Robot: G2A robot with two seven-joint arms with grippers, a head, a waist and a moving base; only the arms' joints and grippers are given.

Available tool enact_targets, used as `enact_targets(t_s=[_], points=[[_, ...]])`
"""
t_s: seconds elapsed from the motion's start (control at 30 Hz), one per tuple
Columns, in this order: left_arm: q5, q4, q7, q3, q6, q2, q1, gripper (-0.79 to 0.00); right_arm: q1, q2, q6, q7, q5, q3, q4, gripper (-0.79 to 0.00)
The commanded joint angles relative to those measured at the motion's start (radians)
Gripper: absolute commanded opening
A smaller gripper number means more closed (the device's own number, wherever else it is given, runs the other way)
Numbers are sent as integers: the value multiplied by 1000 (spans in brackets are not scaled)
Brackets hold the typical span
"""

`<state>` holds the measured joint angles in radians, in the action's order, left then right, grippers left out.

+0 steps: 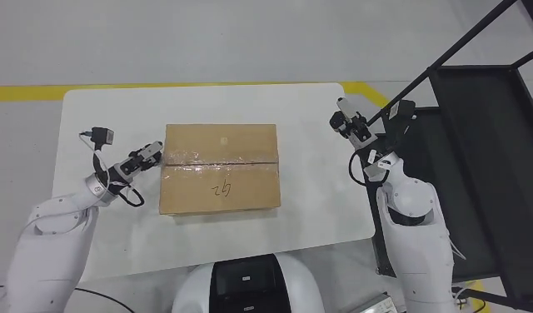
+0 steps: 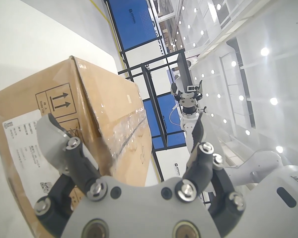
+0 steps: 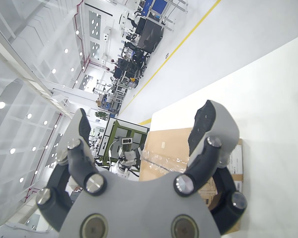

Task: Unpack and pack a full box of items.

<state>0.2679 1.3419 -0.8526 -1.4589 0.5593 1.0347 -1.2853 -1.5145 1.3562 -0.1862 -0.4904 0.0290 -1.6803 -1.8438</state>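
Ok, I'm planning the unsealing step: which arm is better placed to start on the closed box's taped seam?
Left, probably. The left pincer is open beside the box, in line with its taped seam. The right pincer, also open, stands well apart from the box.

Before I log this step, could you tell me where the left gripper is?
In the top view, the left gripper is open at the box's left end, level with its taped seam, above the table.
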Motion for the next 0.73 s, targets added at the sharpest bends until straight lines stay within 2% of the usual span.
enact_targets(t_s=[0.0, 0.3, 0.53, 0.7], points=[[7, 5, 10, -9, -6, -1, -8, 0, 0, 0, 0, 0, 0, 0, 0, 0], [61, 31, 136, -114, -54, -11, -81, 0, 0, 0, 0, 0, 0, 0, 0, 0], [122, 100, 262, -192, -89, -11, -154, 0, 0, 0, 0, 0, 0, 0, 0, 0], [94, 153, 320, -192, -145, -8, -172, 0, 0, 0, 0, 0, 0, 0, 0, 0]])
